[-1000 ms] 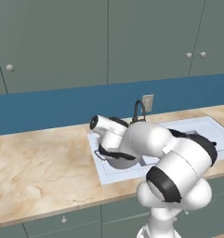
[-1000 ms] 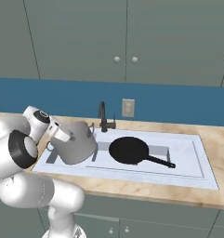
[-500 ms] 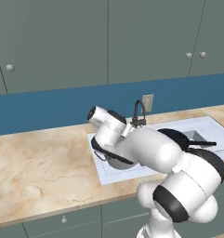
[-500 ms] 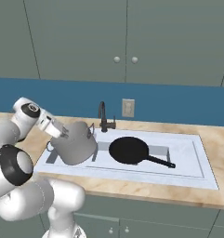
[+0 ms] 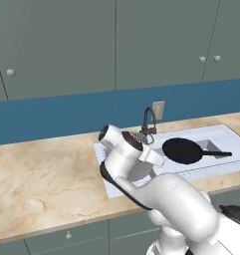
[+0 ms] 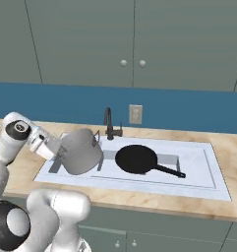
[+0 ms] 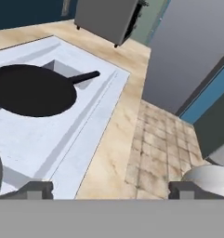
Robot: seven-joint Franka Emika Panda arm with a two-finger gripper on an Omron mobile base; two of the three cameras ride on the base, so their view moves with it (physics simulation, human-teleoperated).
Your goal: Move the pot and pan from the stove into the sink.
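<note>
pot (image 5: 141, 172) mostly hidden behind arm, sink (image 5: 218, 135) basin partly covered

Sink (image 6: 211, 170) is pretty crowded: the pot (image 6: 82, 150) sits tilted at the left end and the pan (image 6: 135, 159) takes the middle, its handle poking right. The faucet (image 6: 108, 123) stands right behind them at the back rim. Open room is the far right of the basin and the beige counter (image 5: 42, 179) left of the sink.

Glossy white rounded arm (image 5: 176, 204) with dark joints.
</note>
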